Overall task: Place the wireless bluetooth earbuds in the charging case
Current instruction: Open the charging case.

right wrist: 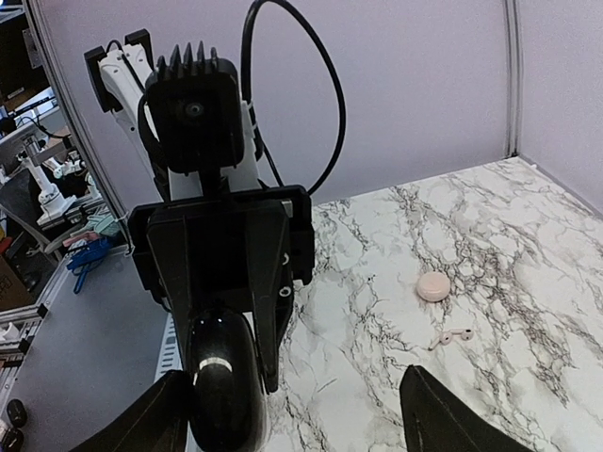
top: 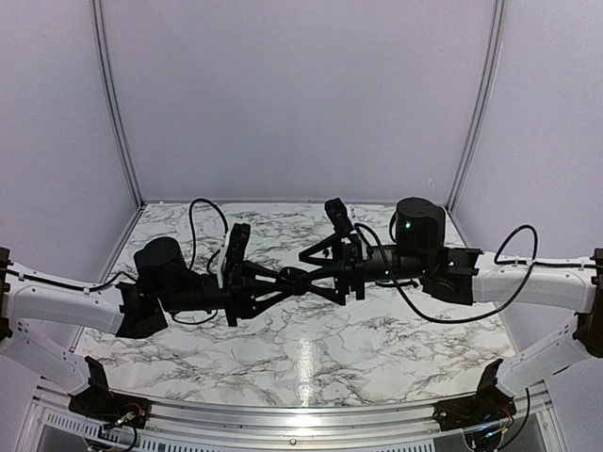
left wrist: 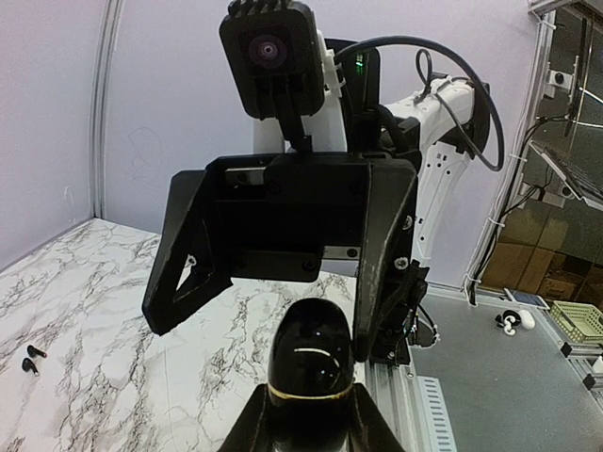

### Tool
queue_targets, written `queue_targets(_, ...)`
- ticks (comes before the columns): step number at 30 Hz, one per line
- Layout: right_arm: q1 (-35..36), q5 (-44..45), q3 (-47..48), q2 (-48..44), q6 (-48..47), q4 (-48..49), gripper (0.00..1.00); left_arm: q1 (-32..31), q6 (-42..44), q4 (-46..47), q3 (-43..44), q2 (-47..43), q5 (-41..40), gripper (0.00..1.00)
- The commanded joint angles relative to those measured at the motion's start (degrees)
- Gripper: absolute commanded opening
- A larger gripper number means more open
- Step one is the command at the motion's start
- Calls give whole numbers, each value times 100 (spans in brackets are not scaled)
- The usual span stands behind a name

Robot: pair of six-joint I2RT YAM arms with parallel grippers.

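L gripper [left wrist: 311,414]: jaws pressed tight on a glossy black rounded lump [left wrist: 311,358], which sticks out past the fingertips and has a thin pale seam line across it. R gripper [right wrist: 292,391]: jaws spread wide, nothing pinched. The 2 grippers face each other tip to tip above the marble tabletop [right wrist: 528,245]. The lump sits w/in the R jaws' gap, off-centre and close to one R finger [right wrist: 165,414]; contact there can't be told.

Wireless bluetooth earbuds [left wrist: 31,358]: 2 tiny black bits lying side by side on the tabletop, well off to the left of the L jaws in the L wrist view, below jaw level and clear of both grippers.

Charging case [right wrist: 434,285]: pale pinkish, rounded, lid looks shut, flat on the tabletop. It is beyond the R jaws and to the right of them in the R wrist view, well apart from the fingers. 2 small pale pieces [right wrist: 452,335] lie near the case, on the side closer to the R jaws, not touching it. They look like earbuds.
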Motion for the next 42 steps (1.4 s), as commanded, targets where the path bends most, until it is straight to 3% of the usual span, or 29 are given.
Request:
queue_targets(1,31,45,312,111,-96,-230,77,-17,61,82,-4,-71,185,0)
queue_targets(22,-307,-140,251,203,561,248,77,-181,779,82,-362,-484,533,0)
queue_targets(32,-321,-377,290,147,459,258,76,-201,852,78,-436,-542,333,0)
queue_targets(37,-630,-568,264,-148,731,556,76,-201,900,82,-552,-586,182,0)
queue_targets(42,-1208,-65,473,-139,535,-28,73,-193,933,66,-727,-732,17,0)
